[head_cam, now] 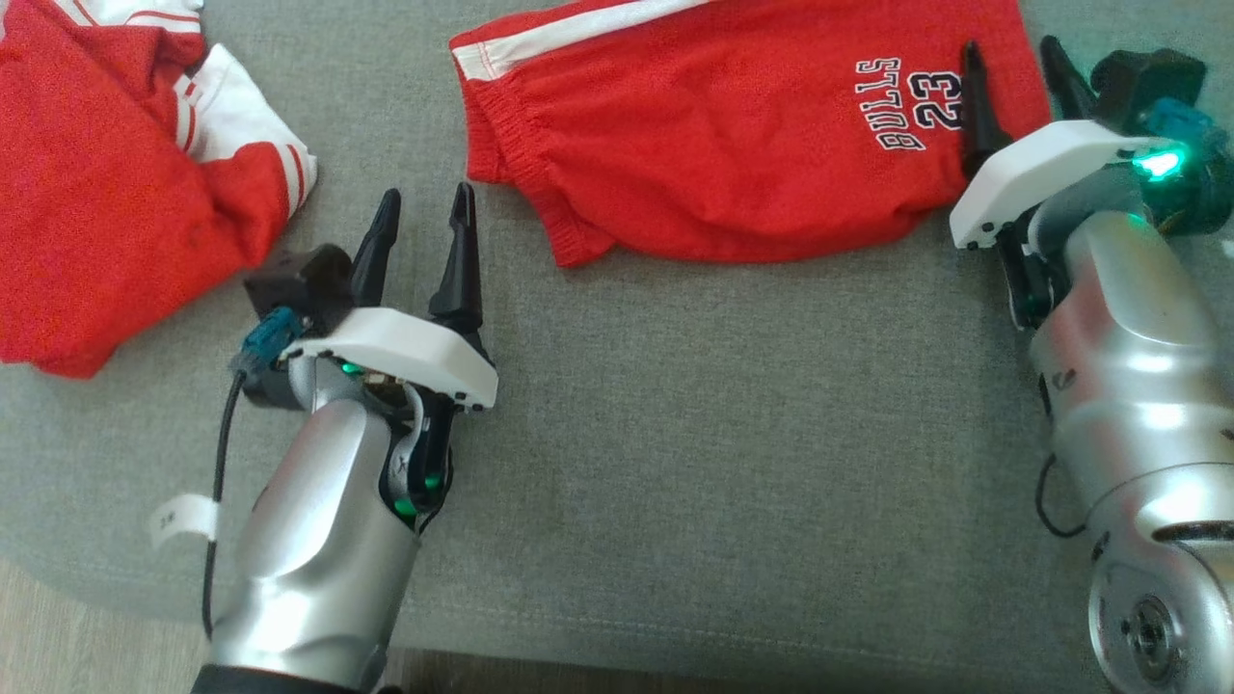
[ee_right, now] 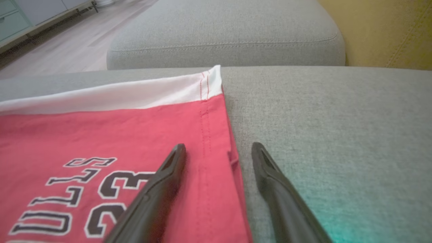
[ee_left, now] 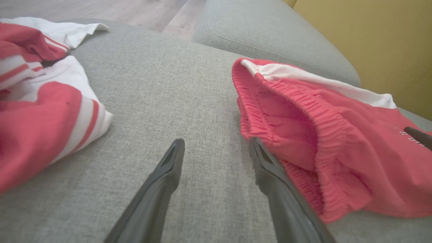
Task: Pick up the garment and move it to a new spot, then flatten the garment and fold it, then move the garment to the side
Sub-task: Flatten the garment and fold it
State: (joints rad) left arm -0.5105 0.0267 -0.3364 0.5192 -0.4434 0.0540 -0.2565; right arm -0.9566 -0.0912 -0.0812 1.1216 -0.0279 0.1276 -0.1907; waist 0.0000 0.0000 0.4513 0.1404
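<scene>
Grey seat cushion (head_cam: 675, 434) is all that's under your left hand (head_cam: 427, 193). Its fingers are spread wide with nothing in them, just beside the elastic waistband of the red Bulls shorts (head_cam: 733, 145). Your right hand (head_cam: 1008, 46) is spread and empty too, straddling the leg hem by the "23". The shorts lie mostly flat across the cushion. Off to the left there's a crumpled red-and-white top (head_cam: 96, 193), and beyond that a second cushion (ee_right: 226, 33) and wood floor (ee_left: 135, 13).

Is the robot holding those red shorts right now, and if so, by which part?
Nothing is held. The left jaws stand open beside the waistband of the shorts; the right jaws stand open astride their hem edge.
</scene>
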